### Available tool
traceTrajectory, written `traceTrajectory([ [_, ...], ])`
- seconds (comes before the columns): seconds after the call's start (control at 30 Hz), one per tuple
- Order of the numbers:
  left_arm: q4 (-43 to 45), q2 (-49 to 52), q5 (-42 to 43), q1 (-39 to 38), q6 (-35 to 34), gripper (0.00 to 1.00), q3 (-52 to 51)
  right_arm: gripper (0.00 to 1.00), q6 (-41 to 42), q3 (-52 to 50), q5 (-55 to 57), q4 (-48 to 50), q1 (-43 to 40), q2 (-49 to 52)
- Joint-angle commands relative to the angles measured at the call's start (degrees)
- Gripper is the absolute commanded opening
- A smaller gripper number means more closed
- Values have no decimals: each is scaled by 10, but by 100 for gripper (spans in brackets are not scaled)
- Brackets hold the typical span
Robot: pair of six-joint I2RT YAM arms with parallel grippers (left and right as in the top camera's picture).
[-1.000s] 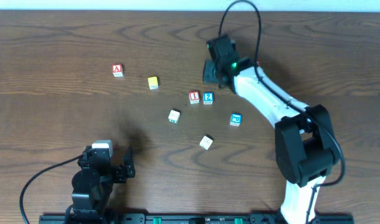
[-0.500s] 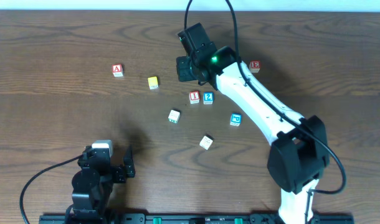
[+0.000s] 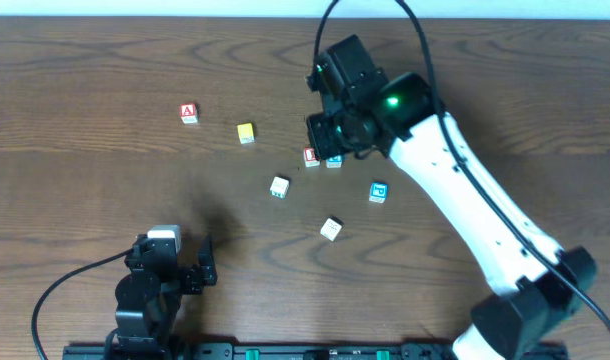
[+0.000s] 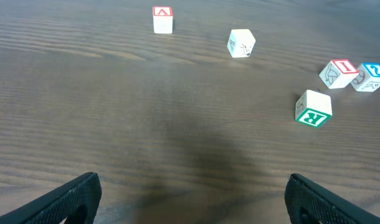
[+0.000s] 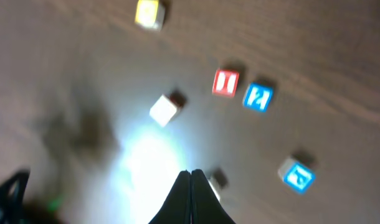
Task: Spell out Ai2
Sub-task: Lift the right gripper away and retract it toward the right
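The red "A" block [image 3: 188,113] lies at the far left, also in the left wrist view [image 4: 162,18]. The red "I" block [image 3: 310,157] and blue "2" block [image 3: 334,160] sit side by side mid-table, partly under my right arm, and show in the right wrist view as the "I" block [image 5: 225,83] and the "2" block [image 5: 258,98]. My right gripper [image 3: 328,133] hovers high above them, shut and empty [image 5: 190,185]. My left gripper [image 3: 198,267] rests near the front edge, open and empty [image 4: 193,199].
A yellow block [image 3: 246,132], a white block with a green "R" [image 3: 279,187], a blue-faced block [image 3: 378,192] and a white block [image 3: 331,229] lie scattered mid-table. The right wrist view is blurred, with glare on the wood.
My right arm swung left, then back right and up, closer to the overhead camera, now covering the spot where a red block showed. The blocks and the left arm have not moved.
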Motion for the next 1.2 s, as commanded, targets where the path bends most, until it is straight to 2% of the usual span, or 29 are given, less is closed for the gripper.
traceTrajectory([
  [0.0, 2, -3, -4, 2, 6, 95, -6, 1, -47, 4, -23, -21, 12, -50],
  [0.1, 2, -3, -4, 2, 6, 95, -6, 1, -56, -44, -15, -23, 22, -120],
  [0.27, 3, -3, -8, 2, 6, 95, -6, 1, -56, -213, -7, 20, 26, -261],
  [0.33, 23, -3, 15, 2, -51, 95, -6, 1, -55, -295, -17, 33, 26, -331],
  [0.37, 30, -3, 34, 2, -106, 95, -6, 5, -55, -314, -24, 32, 26, -349],
  [0.4, 32, -3, 63, 2, -166, 95, -6, 24, -56, -335, -34, 29, 26, -372],
  [0.43, 29, -3, 103, 2, -223, 95, -6, 47, -56, -347, -41, 24, 26, -386],
  [0.47, 26, -3, 137, 2, -260, 95, -6, 67, -56, -358, -47, 14, 26, -403],
  [0.5, 26, -3, 148, 2, -269, 95, -6, 77, -56, -364, -52, 3, 26, -414],
  [0.53, 25, -3, 147, 2, -271, 95, -6, 94, -56, -366, -54, -6, 26, -422],
  [0.57, 26, -3, 152, 2, -285, 95, -6, 99, -56, -366, -54, -14, 26, -428],
  [0.67, 33, -3, 144, 2, -331, 96, -6, 99, -55, -366, -55, -34, 26, -439],
  [0.8, 56, -3, 130, 2, -327, 95, -6, 99, -51, -366, -55, -47, 26, -441],
  [0.9, 138, -2, 160, 2, -288, 95, -5, 99, -51, -366, -54, -46, 26, -440],
  [0.97, 196, 8, 160, 2, -291, 96, 3, 99, -52, -366, -54, -38, 26, -440],
  [1.07, 203, 56, 106, 2, -294, 96, 47, 99, -54, -366, -54, -22, 26, -440],
  [1.17, 168, 152, 42, 2, -258, 96, 126, 99, -54, -366, -54, -4, 26, -440],
])
